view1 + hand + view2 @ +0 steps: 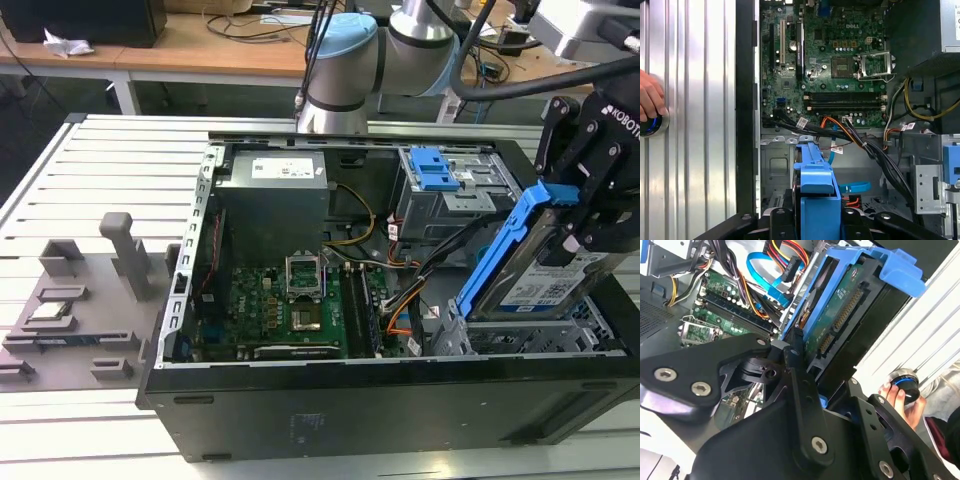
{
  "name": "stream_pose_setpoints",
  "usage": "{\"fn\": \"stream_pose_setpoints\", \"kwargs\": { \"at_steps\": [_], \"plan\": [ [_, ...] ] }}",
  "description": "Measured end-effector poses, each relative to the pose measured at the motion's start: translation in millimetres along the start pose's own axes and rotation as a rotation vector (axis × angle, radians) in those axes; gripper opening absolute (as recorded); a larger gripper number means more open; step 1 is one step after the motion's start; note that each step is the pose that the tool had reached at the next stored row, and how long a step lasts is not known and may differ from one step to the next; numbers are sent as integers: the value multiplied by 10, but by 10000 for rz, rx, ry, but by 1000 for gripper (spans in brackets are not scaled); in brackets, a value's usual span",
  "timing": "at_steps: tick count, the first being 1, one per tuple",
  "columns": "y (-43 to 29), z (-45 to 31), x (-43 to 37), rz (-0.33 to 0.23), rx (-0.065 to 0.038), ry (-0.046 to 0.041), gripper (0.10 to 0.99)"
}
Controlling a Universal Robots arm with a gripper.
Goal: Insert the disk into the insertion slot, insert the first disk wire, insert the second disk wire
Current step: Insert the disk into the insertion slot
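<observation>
The slatted desk [90, 160] spreads beneath the gripper [572, 205] and carries the open computer case [300, 420]. Directly below the gripper, inside the case, sits the insertion slot [530, 338]. The disk [535, 275] stands on edge, tilted. Its upper end is clamped between the gripper's fingers and its lower end is at the slot's mouth. In the first wrist view, off to the gripper's side, a person's hand [649, 97] touches a round knob [650, 125].

In the first wrist view, a hand [650, 97] is cut off at the edge.
</observation>
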State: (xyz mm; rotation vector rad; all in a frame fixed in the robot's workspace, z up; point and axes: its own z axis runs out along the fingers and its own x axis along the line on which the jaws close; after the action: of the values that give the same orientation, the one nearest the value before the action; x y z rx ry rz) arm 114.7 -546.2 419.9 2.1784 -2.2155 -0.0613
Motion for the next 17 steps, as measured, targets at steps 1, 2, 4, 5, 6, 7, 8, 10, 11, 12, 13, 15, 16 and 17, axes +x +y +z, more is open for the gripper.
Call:
{"fn": "stream_pose_setpoints", "kwargs": {
  "at_steps": [1,2,4,5,6,7,8,10,11,12,13,15,16,17],
  "plan": [
    [-1,13,0,0,0,-1,361],
    [-1,22,0,0,0,0,361],
    [-2,36,0,0,0,-1,361],
    [-2,43,0,0,0,0,361],
    [-3,51,0,0,0,-1,361],
    [-3,60,0,0,1,-1,361],
    [-4,79,0,0,0,-1,361],
    [-6,114,0,0,0,-1,361],
    [-7,136,1,0,0,-2,361],
    [-8,149,1,0,0,-1,361],
    [-8,161,0,0,0,1,361],
    [-9,162,1,0,1,6,361],
    [-9,163,1,0,1,7,361],
    [-8,163,1,0,1,7,361]
  ]
}}
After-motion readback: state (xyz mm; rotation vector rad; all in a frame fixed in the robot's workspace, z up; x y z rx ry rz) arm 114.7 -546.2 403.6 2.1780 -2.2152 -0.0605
